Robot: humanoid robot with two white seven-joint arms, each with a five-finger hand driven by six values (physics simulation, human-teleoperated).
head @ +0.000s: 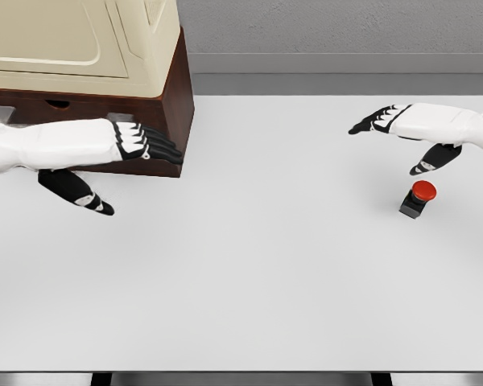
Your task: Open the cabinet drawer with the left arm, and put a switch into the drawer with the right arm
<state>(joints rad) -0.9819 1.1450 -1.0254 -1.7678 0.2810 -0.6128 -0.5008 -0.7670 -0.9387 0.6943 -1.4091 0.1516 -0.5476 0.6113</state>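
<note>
Switch (419, 198), with its red round button on a dark base, sits on the white counter (249, 265) near the right edge, and we see nothing touching it. Our right robot hand (390, 119) hovers above and a little behind it, coming in from the right side. Its fingers are stretched out flat toward the left and the thumb (429, 164) hangs down just above the red button; the hand is released and grasps nothing.

At the far left corner of the counter stands the cabinet (105, 48). Its upper body is cream with panelled faces, and it rests on a dark brown base. We take the brown front of that base to be the drawer (80, 108); a small dark notch shows near its top edge, and the front appears flush with the base, so the drawer looks closed.

Our left robot hand (141, 143) reaches in from the left across that brown front. Its black fingers (163, 147) are extended and held close together, pointing right, and they overlap the lower right part of the drawer face. We cannot tell whether they touch the wood. The thumb (87, 197) points down and to the right over the counter. This hand is also released, holding nothing.
</note>
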